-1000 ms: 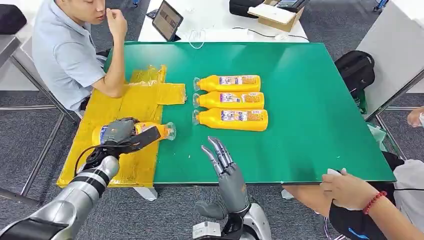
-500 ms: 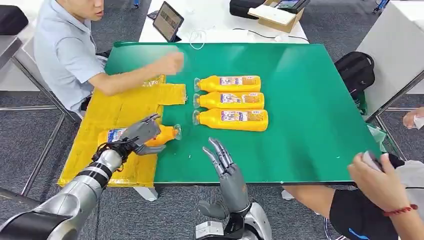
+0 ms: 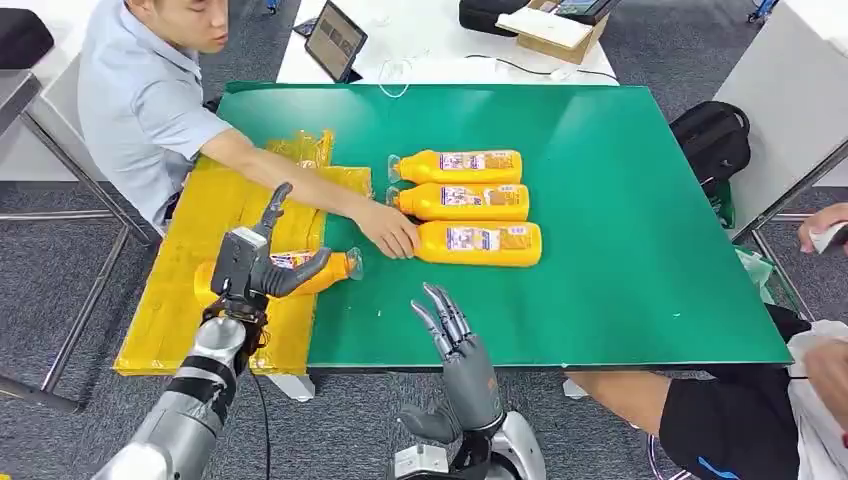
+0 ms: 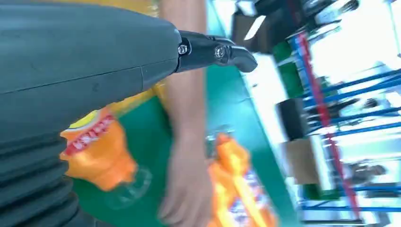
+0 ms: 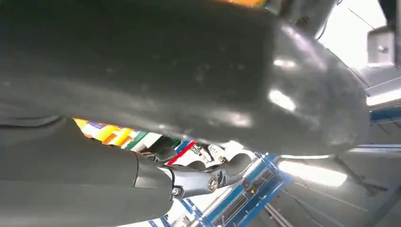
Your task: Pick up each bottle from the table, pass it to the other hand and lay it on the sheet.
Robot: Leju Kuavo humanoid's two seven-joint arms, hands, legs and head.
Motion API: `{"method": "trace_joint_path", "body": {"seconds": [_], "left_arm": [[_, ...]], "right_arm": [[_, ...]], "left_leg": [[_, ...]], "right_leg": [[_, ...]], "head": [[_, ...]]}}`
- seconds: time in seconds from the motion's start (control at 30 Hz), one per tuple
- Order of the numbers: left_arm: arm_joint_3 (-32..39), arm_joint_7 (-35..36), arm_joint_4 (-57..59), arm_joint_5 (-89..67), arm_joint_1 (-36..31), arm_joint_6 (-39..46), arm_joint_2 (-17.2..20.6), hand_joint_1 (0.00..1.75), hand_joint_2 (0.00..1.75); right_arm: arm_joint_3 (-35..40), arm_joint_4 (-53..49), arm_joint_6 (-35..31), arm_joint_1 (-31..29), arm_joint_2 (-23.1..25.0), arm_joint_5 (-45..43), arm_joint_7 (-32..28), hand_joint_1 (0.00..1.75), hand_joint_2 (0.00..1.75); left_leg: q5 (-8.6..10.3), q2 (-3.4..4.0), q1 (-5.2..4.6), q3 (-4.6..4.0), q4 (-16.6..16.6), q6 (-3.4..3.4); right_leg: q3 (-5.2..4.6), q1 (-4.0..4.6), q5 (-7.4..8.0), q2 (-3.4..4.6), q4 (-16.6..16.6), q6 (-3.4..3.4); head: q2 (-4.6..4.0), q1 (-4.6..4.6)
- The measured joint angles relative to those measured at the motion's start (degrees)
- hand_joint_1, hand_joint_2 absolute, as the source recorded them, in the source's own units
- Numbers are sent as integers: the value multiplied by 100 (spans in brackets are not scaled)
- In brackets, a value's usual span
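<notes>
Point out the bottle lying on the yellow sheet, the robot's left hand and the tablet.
bottle (image 3: 322,268), head view, orange neck end.
left hand (image 3: 247,262), head view, back of hand.
tablet (image 3: 333,40), head view, screen.

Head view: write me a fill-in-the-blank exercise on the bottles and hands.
1. The bottle by the left hand lies across the edge of the yellow ____.
2. The person's hand touches the ____ end of the nearest bottle in the row.
3. The right hand holds ____.

Missing: sheet; cap; nothing
</notes>
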Motion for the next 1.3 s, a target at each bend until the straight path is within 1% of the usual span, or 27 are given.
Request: {"method": "trace_joint_path", "body": {"seconds": [0.03, 0.1, 0.17, 0.23, 0.3, 0.43, 0.53, 0.57, 0.73, 0.83, 1.07, 1.3], "left_arm": [[0, 4, -148, 9, 63, 11, -13, 0, 175], [2, -75, -424, 141, 164, 102, -35, 0, 175], [40, -329, -743, 456, 320, 370, -90, 0, 175], [79, -540, -1253, 805, 558, 772, -186, 0, 175], [77, -623, -1958, 1159, 868, 1112, -275, 0, 175], [-24, -623, -3027, 1681, 1365, 1161, -328, 0, 175], [-111, -636, -3560, 1773, 1664, 1102, -332, 0, 175], [-149, -638, -3722, 1803, 1779, 1049, -334, 0, 175], [-349, -651, -4095, 1679, 2249, 983, -334, 0, 175], [-422, -660, -4163, 1629, 2393, 992, -334, 0, 175], [-527, -643, -4222, 1620, 2483, 988, -334, 0, 175], [-662, -599, -4206, 1570, 2478, 988, -334, 0, 175]], "right_arm": [[-2, 0, -2, 2, 0, 2, 2, 0, 175], [-18, 0, 0, 3, 0, 9, 4, 0, 175], [-42, 0, 33, 23, 9, -35, 88, 0, 175], [-59, 0, 256, 69, 2, -2, 300, 0, 175], [-76, 0, 502, 97, -44, 353, 639, 0, 175], [-175, 72, 715, 2, -252, 1402, 1485, 0, 175], [-317, 168, 850, -134, -426, 1741, 1833, 0, 175], [-385, 217, 958, -200, -490, 1907, 2040, 0, 175], [-688, 614, 1296, -581, -756, 2428, 2644, 0, 175], [-807, 945, 1360, -840, -870, 2606, 2767, 0, 175], [-892, 1383, 1360, -1078, -951, 2695, 2861, 0, 175], [-894, 2387, 1320, -1747, -951, 2914, 3003, 0, 175]], "left_leg": [[0, 0, 0, 0, 0, 0], [1, 0, 0, 1, 0, -1], [1, 0, 1, 2, 0, -1], [1, 0, 1, 3, 0, -1], [1, 2, 1, 1, 0, 0], [-1, -1, -1, -3, -1, 1], [-2, 1, -5, -3, 0, 1], [-1, 1, -6, -2, 0, 1], [1, -1, -7, 0, 0, 3], [1, 0, -7, 0, 1, 4], [1, -1, -6, -2, 0, 3], [2, -1, -7, -2, 1, 4]], "right_leg": [[-1, 0, 0, 0, 0, 0], [0, 1, 0, 1, 0, 0], [1, 1, 1, 2, 1, -1], [1, 1, 1, 3, 1, -1], [-1, 1, 0, 2, 1, 0], [0, -2, -2, 0, -1, 1], [-1, -6, -2, 1, -2, 1], [0, -8, -1, 1, -2, 2], [2, -9, 1, 0, -2, 4], [1, -8, 2, 0, -2, 5], [0, -7, 1, 0, -1, 4], [1, -9, 2, 0, -1, 5]], "head": [[0, -2], [0, 0], [0, -2], [0, -2], [0, -2], [0, -2], [0, 0], [0, -2], [0, -2], [0, -4], [0, -2], [0, -2]]}}
